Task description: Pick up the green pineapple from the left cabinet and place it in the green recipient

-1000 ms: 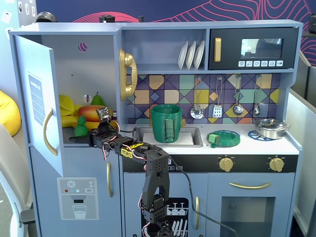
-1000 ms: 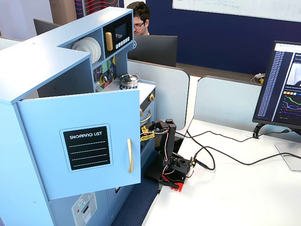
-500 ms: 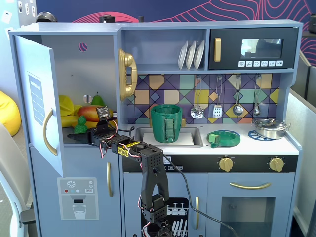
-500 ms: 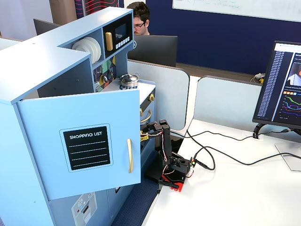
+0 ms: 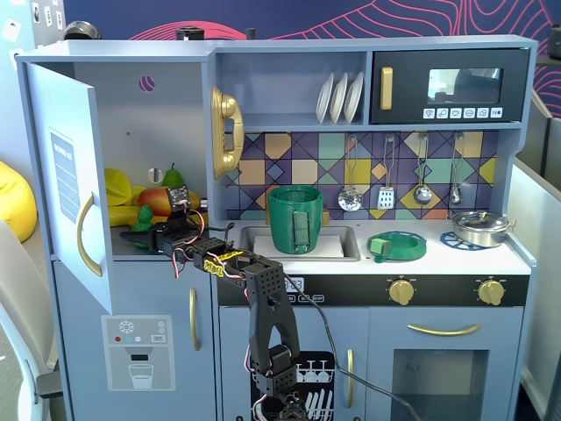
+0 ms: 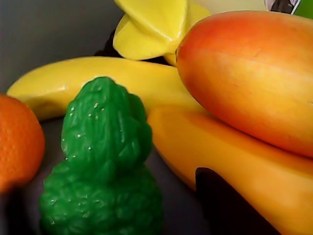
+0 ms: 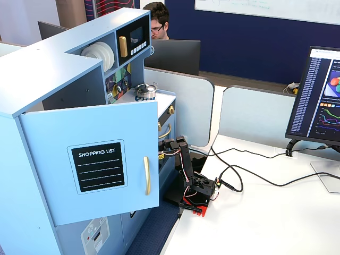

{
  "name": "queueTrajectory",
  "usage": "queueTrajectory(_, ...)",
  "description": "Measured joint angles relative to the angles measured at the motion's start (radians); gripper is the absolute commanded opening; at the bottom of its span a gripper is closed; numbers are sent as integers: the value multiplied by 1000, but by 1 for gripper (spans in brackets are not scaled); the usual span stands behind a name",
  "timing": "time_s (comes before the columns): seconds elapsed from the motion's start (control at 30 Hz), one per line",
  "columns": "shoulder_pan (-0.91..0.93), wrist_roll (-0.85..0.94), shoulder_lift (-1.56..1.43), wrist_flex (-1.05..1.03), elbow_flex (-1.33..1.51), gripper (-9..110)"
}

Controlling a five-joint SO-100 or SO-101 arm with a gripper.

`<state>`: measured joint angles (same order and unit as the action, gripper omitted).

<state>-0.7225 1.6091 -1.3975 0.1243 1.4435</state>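
1. Inside the left cabinet [image 5: 131, 114], with its door [image 5: 66, 184] swung wide open, the arm [image 5: 263, 303] reaches in from the front of the toy kitchen.
2. Its gripper [image 5: 145, 235] sits low on the cabinet shelf, right among the toy fruit (I cannot tell if it is open or closed, because it is too dark and small in a fixed view).
3. From the wrist view, the green pineapple [image 6: 102, 171] fills the lower left, very close to the camera, bumpy and lying on the dark shelf.
4. A dark finger [image 6: 230, 205] shows at the bottom right of the wrist view, beside the pineapple and not touching it.
5. Behind the pineapple lies a yellow banana [image 6: 137, 81], and an orange [image 6: 19, 142] sits to its left.
6. A big mango [image 6: 249, 73] rests to the right, on top of another yellow fruit [image 6: 234, 156].
7. On the counter, the green pot [image 5: 295, 217] stands in the sink [image 5: 337, 246], well apart from the cabinet.
8. A low green dish [image 5: 397, 246] sits to the right of the sink, and a small steel pan [image 5: 480, 226] sits further right.
9. From the side fixed view, the door [image 7: 90, 159] hides the gripper, and the arm's base [image 7: 196, 194] and cables show on the white table [image 7: 265, 223], with its links rising to the door's edge.
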Motion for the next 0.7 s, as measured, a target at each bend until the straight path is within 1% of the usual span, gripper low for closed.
queueTrajectory(0.17,-11,18,-2,-32,0,0)
queueTrajectory(0.33,-12,212,-110,-118,64,0)
queueTrajectory(0.4,-12,290,-218,-190,133,0)
queueTrajectory(0.47,-12,330,-353,-293,202,0)
queueTrajectory(0.63,-25,370,-752,-557,351,0)
queueTrajectory(0.7,3,394,-894,-635,388,0)
